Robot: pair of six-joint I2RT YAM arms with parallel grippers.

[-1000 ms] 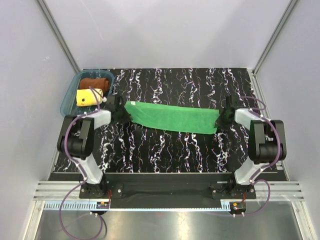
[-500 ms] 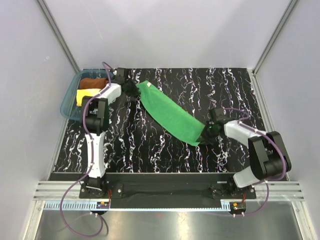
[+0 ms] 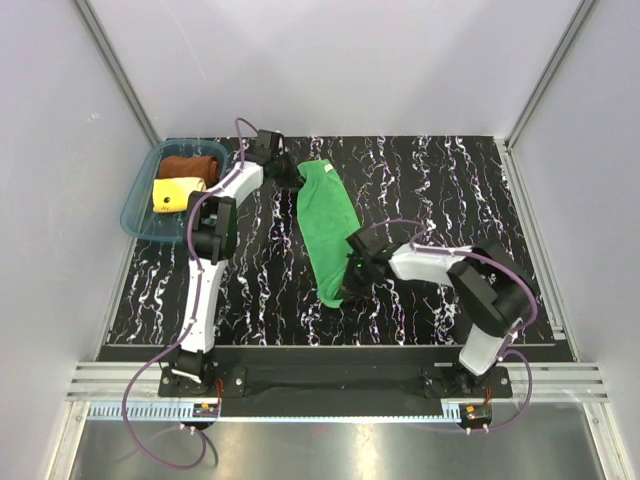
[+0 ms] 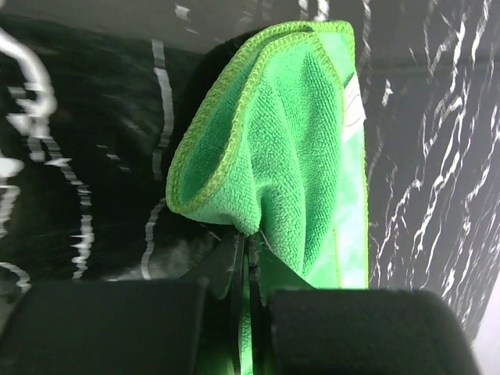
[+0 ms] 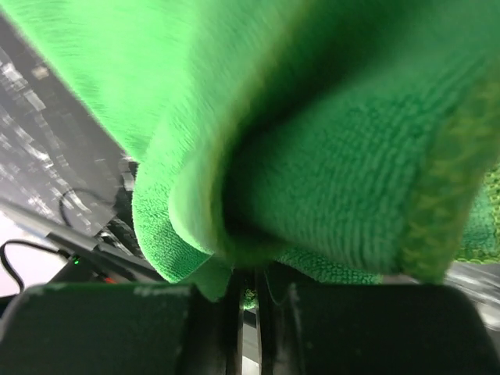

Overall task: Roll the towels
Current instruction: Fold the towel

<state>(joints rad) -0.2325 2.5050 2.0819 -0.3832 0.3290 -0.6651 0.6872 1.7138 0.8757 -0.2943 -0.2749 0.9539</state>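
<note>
Two grips on the green towel (image 3: 325,222): left pincer (image 3: 290,179) clamped on the end near the tray (image 3: 134,212), right pincer (image 3: 349,273) on the end away from it. Shallow bites may slip, crumpling it.

tray (image 3: 135,205): you are finding it sitting on the table (image 3: 450,180), at the far-left corner.
in the tray: rear towel (image 3: 190,165) is lying behind front towel (image 3: 178,192), touching it.
long towel (image 3: 328,225): it is stretching from far to near, right of the tray.
left gripper (image 3: 293,180): it is pinching the far end.
right gripper (image 3: 348,280): it is pinching the near end.
</note>
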